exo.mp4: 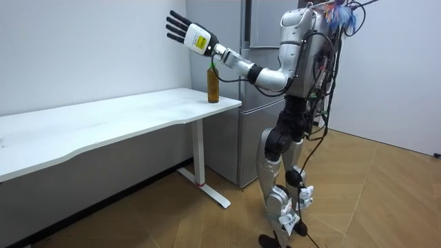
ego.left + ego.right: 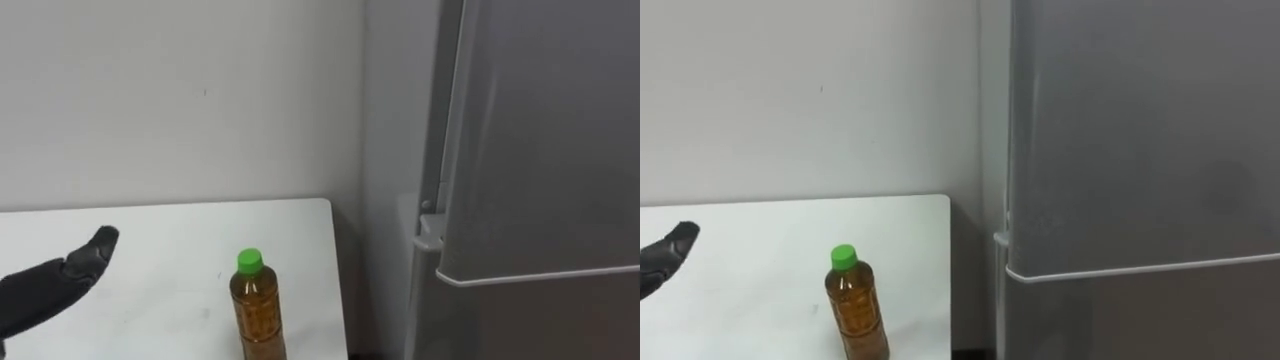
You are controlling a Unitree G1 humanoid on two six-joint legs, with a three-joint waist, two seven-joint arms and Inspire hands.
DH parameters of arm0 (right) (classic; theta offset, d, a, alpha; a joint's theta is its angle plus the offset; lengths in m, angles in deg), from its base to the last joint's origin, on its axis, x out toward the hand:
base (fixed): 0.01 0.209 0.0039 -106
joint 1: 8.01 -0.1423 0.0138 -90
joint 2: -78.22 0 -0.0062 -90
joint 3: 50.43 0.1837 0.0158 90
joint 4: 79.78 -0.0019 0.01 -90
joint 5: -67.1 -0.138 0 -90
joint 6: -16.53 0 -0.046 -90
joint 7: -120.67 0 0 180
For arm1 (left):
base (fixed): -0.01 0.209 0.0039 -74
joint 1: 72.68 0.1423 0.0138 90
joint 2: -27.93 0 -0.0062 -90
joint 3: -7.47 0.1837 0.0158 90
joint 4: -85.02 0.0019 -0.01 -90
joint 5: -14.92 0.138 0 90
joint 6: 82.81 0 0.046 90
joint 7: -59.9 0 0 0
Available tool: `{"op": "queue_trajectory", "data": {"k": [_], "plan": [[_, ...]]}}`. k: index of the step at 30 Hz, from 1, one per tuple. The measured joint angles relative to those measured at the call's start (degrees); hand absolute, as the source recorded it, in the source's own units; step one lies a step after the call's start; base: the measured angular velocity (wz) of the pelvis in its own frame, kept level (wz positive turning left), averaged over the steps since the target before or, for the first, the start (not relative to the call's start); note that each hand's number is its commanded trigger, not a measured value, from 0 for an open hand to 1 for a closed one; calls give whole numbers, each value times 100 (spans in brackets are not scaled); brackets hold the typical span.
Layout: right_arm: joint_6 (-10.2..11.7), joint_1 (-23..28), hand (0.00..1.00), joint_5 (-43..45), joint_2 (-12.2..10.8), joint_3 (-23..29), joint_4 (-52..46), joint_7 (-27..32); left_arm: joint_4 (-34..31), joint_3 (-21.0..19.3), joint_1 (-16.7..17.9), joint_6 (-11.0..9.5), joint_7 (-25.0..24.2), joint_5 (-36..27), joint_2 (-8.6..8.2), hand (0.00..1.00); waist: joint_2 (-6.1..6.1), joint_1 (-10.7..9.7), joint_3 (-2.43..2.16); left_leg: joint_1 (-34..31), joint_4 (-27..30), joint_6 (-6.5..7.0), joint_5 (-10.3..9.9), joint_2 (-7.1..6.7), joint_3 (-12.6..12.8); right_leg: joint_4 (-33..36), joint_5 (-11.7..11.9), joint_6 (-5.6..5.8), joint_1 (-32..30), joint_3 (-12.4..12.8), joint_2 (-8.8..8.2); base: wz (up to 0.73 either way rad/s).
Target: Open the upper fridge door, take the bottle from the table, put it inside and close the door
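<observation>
One amber plastic bottle with green cap (image 2: 257, 312) stands upright at the white table (image 2: 170, 250)'s fridge-side edge, handy for transfer. At its nine o'clock the black left hand (image 2: 58, 283) hovers straight-fingered and empty, likely approaching. The grey fridge door (image 2: 540, 130), at three o'clock, is closed.

Standing upright, left arm stretched forward and raised to about shoulder height, left hand (image 1: 189, 34) empty, fingers straight and spread apart

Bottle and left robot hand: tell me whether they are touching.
Apart. The left eye view shows bare table between the open left robot hand and the bottle.
</observation>
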Motion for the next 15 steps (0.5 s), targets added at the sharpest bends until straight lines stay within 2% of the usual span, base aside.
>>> {"op": "queue_trajectory", "data": {"k": [1,4,6,10,15], "plan": [[0,-7,0,-11,0,0,6,-4,-19,46,-57,2,-97,-76,0,0,1,-7,-1,1,1,0,0,0,-1,0,0,0,3,13,0,-6],[-6,-41,0,-5,-2,-17,20,-10,-70,330,-307,15,-603,-1003,4,0,10,-103,1,31,-9,0,1,-5,-21,1,0,0,5,65,1,-5],[-17,-48,0,1,-12,-14,36,-10,-70,482,-360,64,-812,-1322,0,0,-18,-194,19,49,-19,0,1,-5,2,1,0,0,8,82,-6,-4],[-30,-168,0,1,-55,-14,60,2,-70,818,-487,311,-1374,-1668,-2,0,-20,-333,20,42,-19,0,1,-3,23,-2,0,0,-12,106,2,-2],[-71,-196,0,1,-55,-9,58,1,-70,1063,-659,532,-1910,-1663,-2,0,-4,-431,13,-5,-11,0,1,-5,24,-1,1,0,-70,124,8,-3]]}}
